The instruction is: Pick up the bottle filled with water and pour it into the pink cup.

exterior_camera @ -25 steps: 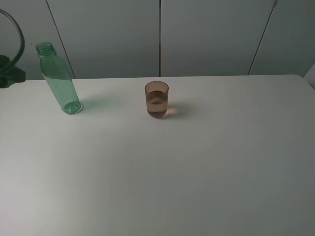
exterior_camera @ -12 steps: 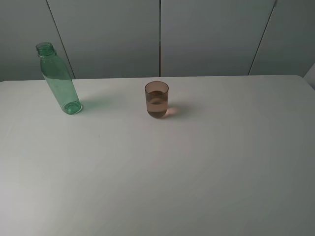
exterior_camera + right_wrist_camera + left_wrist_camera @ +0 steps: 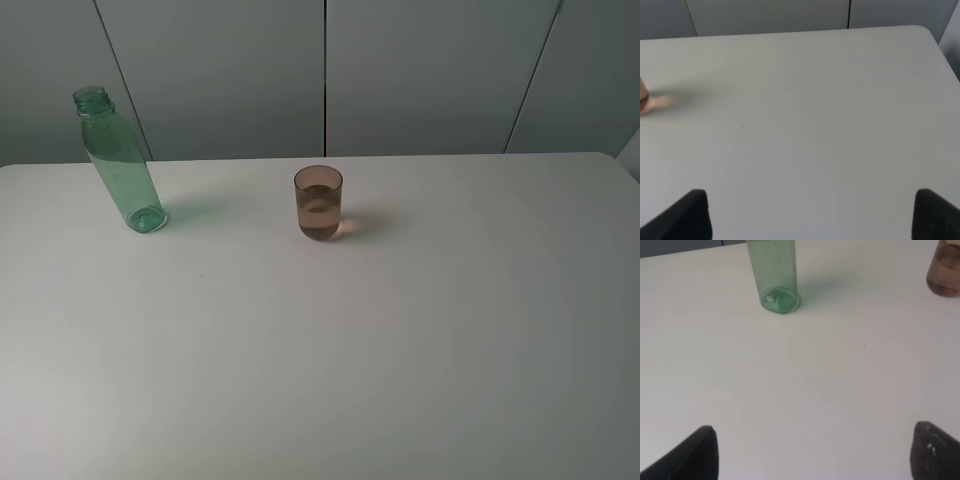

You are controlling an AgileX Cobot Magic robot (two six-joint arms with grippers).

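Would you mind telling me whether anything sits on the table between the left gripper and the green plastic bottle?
Nothing visible does. In the left wrist view only bare white table lies between the open left gripper and the tall transparent green plastic bottle; the brownish-pink translucent cup stands off to one side.

Lab-like: bare white table (image 3: 400, 350), grey panels (image 3: 420, 70)

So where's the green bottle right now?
In the exterior high view the bottle stands upright at the far left of the table, near its back edge, well left of the pink cup, with no gripper touching it.
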